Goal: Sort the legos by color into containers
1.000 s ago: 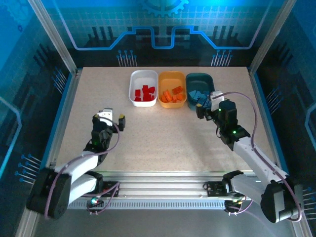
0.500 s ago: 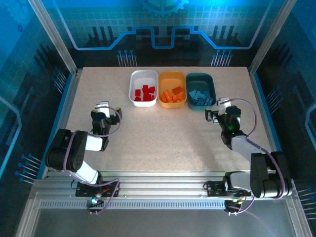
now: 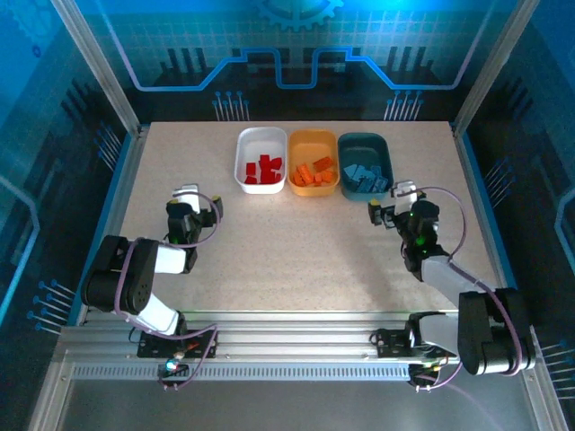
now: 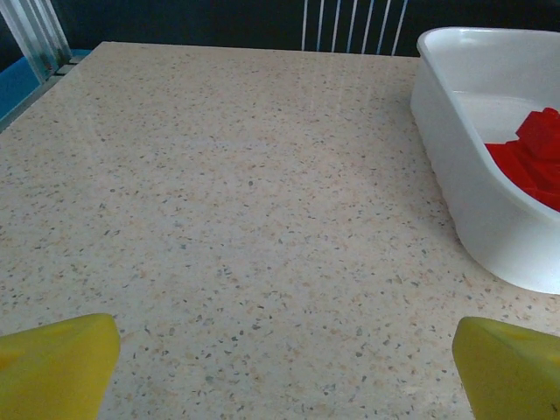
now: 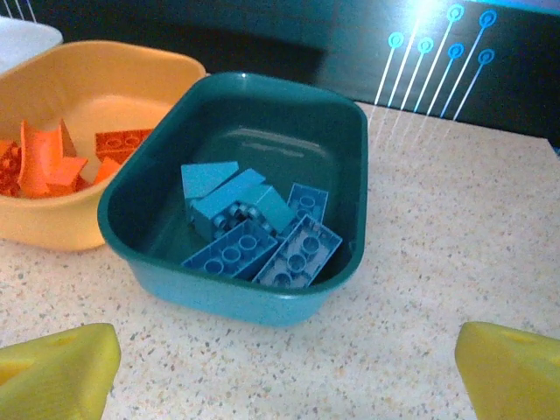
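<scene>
Right wrist: is your right hand (image 5: pixel 282 374) carrying anything?
— No. It and your left hand (image 4: pixel 282 367) both gape wide and empty over the counter (image 4: pixel 219 219).
And the legos?
— Blue legos (image 5: pixel 254 232) lie in the teal tub (image 5: pixel 227 302) just beyond, orange legos (image 5: pixel 44 166) in the yellow tub (image 5: pixel 131 52) left of it, and red legos (image 4: pixel 534 157) in the white tub (image 4: pixel 464 175). They're likely light, stiff and slick, so pinch the flat sides. The white tub's cut off, and the piled legos overlap.
</scene>
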Tool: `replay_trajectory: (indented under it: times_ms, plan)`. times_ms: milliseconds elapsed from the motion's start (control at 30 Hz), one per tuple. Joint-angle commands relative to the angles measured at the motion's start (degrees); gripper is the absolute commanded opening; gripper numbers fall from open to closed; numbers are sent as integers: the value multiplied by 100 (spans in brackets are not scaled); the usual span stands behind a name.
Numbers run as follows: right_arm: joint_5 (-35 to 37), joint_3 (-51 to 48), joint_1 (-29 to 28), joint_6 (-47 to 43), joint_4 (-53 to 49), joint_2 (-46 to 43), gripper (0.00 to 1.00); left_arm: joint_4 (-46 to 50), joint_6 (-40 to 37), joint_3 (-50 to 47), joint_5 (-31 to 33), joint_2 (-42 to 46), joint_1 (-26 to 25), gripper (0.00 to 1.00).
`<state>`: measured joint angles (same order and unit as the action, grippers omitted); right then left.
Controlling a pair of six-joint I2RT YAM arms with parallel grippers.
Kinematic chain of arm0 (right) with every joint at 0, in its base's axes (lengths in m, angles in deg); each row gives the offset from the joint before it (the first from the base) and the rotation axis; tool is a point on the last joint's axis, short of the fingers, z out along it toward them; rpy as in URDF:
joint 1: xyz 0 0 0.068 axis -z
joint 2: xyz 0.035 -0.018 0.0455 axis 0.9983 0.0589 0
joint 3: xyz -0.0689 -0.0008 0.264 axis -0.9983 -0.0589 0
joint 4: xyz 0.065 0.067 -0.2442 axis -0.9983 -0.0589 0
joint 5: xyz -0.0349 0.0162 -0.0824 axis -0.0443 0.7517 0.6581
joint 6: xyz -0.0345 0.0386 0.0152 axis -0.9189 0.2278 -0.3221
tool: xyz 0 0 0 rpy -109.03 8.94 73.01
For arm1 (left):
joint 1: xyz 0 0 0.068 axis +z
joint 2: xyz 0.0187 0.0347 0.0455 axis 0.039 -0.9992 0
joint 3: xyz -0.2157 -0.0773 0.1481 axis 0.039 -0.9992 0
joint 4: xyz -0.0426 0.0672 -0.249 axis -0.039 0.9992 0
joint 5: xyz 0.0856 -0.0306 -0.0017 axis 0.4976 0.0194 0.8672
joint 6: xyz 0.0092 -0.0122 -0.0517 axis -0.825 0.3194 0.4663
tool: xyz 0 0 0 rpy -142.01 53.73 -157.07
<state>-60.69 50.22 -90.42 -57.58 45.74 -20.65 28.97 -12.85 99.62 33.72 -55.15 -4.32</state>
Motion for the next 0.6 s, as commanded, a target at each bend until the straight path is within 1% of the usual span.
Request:
replay_trajectory:
  times_ms: [0, 33, 67, 200, 233, 267, 300, 400, 467, 500, 533, 567]
  plan:
    - [-22, -161, -167, -45, 352, 221, 100, 42, -5, 71, -243, 53, 24, 99]
    - [9, -162, -218, -119, 588, 393, 100, 51, -1, 76, -242, 54, 24, 99]
    - [19, -37, -263, -190, 561, 547, 100, 51, 3, 76, -246, 58, 24, 99]
    - [-477, 932, -325, -405, -605, 1207, 100, 55, 6, 77, -259, 59, 33, 99]
    - [-593, 1067, -370, -439, -679, 1362, 100, 60, 3, 76, -259, 58, 33, 99]
    - [-654, 988, -413, -492, -334, 1494, 100, 56, 3, 75, -259, 59, 33, 99]
    - [-409, 984, -461, -442, -441, 1431, 100, 60, 2, 76, -259, 54, 33, 99]
    - [-109, 56, -318, -124, 993, 1161, 100, 47, -5, 75, -261, 55, 33, 99]
    - [-72, -320, -21, 278, 2063, 1518, 100, 49, -3, 76, -267, 59, 40, 99]
    - [-29, -239, 56, 375, 2174, 1731, 100, 52, -5, 76, -262, 51, 33, 99]
    - [38, 109, 64, 419, 1336, 1712, 100, 51, -5, 75, -264, 59, 33, 99]
    - [-137, 433, 52, 365, 918, 1762, 100, 49, -5, 72, -268, 59, 32, 99]
